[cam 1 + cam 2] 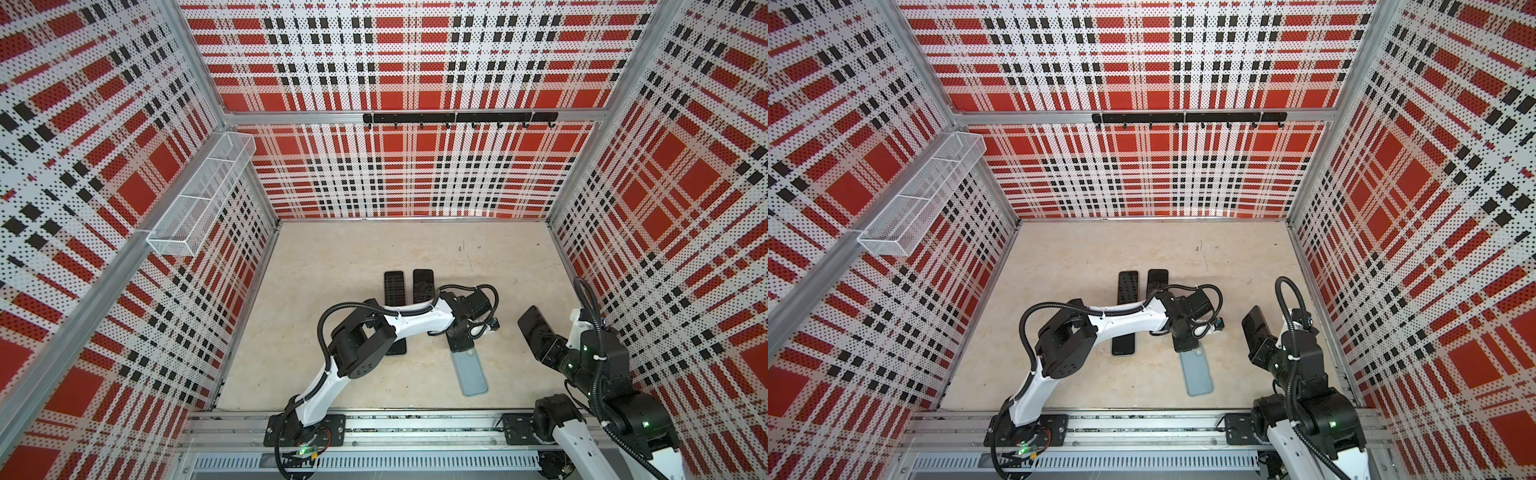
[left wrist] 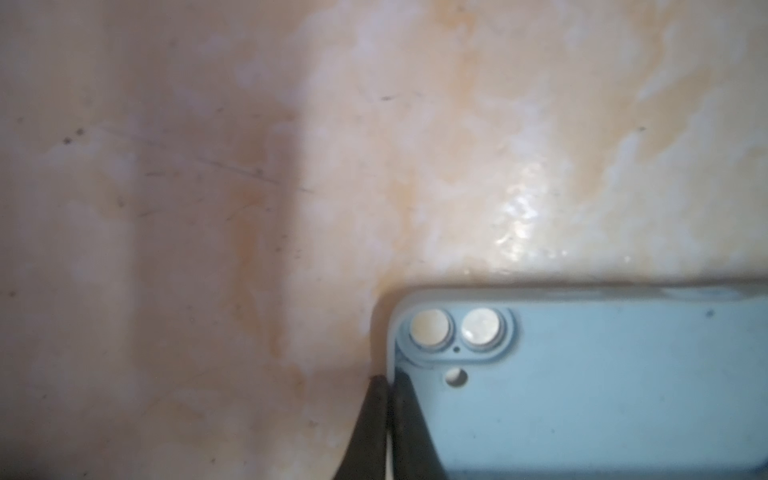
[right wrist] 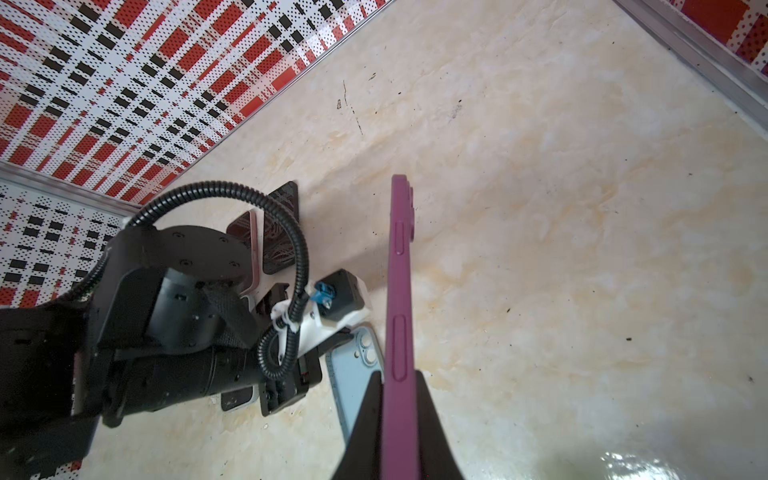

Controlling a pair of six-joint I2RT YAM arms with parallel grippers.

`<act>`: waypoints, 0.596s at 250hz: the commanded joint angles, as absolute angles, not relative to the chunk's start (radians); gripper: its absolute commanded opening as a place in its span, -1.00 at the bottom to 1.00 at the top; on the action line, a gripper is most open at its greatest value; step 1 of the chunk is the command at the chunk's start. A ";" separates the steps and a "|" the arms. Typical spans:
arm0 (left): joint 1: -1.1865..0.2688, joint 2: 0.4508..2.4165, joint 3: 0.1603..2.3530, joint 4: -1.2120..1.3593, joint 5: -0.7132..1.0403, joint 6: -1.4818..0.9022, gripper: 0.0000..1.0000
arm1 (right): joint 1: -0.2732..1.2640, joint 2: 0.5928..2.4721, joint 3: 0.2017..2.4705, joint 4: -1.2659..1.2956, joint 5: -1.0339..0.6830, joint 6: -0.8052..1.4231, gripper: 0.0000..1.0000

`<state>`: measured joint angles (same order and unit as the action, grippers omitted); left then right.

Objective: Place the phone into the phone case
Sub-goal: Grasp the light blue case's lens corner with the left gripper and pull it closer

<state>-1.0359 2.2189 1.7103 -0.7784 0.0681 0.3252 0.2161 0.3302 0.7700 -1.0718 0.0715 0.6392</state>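
Your table [image 1: 353,249] has the work near its front, between the two arms. The left arm [image 1: 415,322] reaches across the middle and comes down on the far end of the case [image 1: 470,376]. This is a pale blue shell lying flat, its long axis running far to near with the near end swung slightly right.

To its right, well apart and lifted off the table, is the phone [image 1: 534,326]. Your right gripper [image 3: 399,378] holds it by one end, clamped on its two broad faces. The free end points away toward the back, so its long axis runs roughly along the case's. Its purple edge may be the body or a cover; I cannot tell.

The left gripper [image 2: 388,380] is closed to a sliver on the case's rim [image 2: 392,353], one jaw outside the wall and one inside, just beside the camera holes [image 2: 455,328].

So the case lies left of the phone and lower, pinned at its far end. I judge your right arm is the one to move: carry the phone left, lay it flat, and match its ends to the case.
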 commanded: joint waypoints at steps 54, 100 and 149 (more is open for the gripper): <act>-0.844 2.068 1.580 -0.738 0.027 -0.155 -1.00 | 0.213 0.368 0.701 -0.803 -0.169 0.588 -1.00; -0.796 1.986 1.465 -0.735 -0.016 -0.447 -1.00 | 0.213 0.421 0.626 -0.617 -0.395 0.621 -1.00; -0.812 1.965 1.413 -0.743 -0.020 -0.594 -1.00 | 0.213 0.524 0.513 -0.421 -0.554 0.726 -1.00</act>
<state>-0.7937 1.9945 1.4387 -0.7479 -0.0082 -0.4244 0.2161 0.4782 0.5587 -0.6563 -0.4030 0.6556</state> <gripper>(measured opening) 0.044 0.092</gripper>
